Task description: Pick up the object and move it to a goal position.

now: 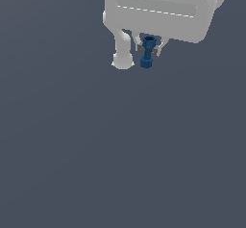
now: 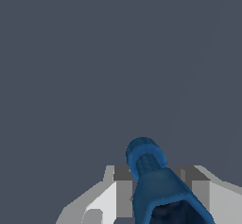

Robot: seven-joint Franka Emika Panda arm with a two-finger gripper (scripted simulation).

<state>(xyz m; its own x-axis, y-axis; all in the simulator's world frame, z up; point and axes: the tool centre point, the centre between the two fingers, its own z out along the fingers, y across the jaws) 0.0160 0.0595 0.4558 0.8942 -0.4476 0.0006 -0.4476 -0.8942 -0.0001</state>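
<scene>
The object [image 1: 147, 52] is a small dark-blue dumbbell-like peg, standing upright between the fingers of my white gripper [image 1: 150, 47] near the top of the exterior view. Its hollow end points up into the hand and its lower end hangs free below the fingertips. In the wrist view the object [image 2: 153, 180] runs from the hollow end close to the camera out to its round far end, with grey finger pads [image 2: 122, 192] pressed against both sides. My gripper [image 2: 158, 190] is shut on it. No goal marker shows in either view.
A plain dark grey surface [image 1: 96, 150] fills both views. The white arm body [image 1: 158, 10] spans the top of the exterior view, with a rounded white part [image 1: 123, 58] hanging beside the object.
</scene>
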